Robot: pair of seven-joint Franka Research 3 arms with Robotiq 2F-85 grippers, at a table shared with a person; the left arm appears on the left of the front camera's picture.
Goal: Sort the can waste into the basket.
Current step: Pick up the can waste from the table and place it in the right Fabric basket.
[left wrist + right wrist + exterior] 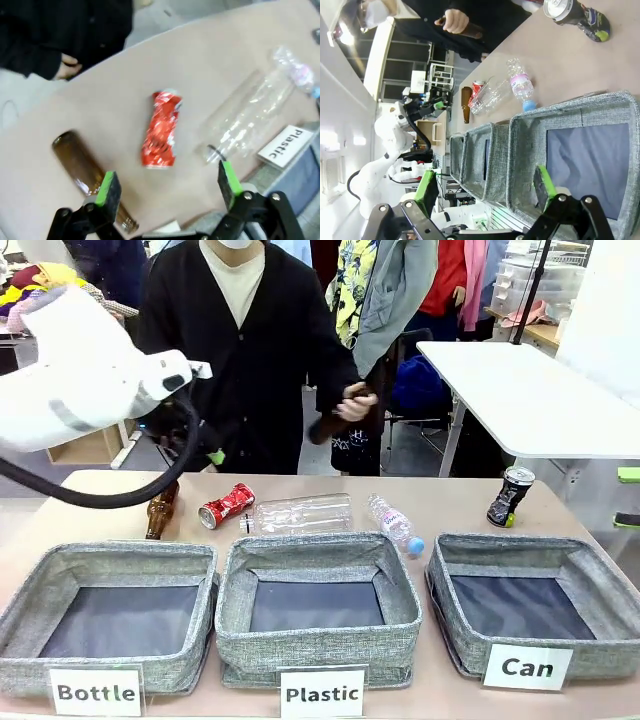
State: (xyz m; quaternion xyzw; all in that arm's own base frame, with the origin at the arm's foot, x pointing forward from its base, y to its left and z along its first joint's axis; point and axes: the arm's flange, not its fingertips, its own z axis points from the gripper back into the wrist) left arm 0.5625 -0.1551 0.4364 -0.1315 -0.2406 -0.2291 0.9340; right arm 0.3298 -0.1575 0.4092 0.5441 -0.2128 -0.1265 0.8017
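Step in hand: approach to the first pick; the left end effector (165, 187) hovers above the red crushed can (161, 129), jaws spread wide and holding nothing.
Red crushed can: lies on its side on the surface (450, 502), between the brown glass bottle (90, 172) and the clear plastic bottle (247, 117), touching neither.
Dark can: stands tilted near the far right of the surface (511, 496), behind the "Can" basket (590, 660), silver top up.
Basket: rightmost of three grey bins, nothing visible inside it; both cans are still outside it.
Right end effector (487, 190): released, green pads apart, pointing mostly sideways across the baskets.
Person: stands at the far side, one hand (354, 400) holding another brown bottle, clear of the cans.
Next move, as judged: the left end effector should descend with the pads straddling the red can across its narrow width, then close. The flattened body may slip or roll, so a centred grip matters. The carry is long, across the "Plastic" bin (318, 605) to the far right basket.
Alternative: the dark can lies nearer the right arm.
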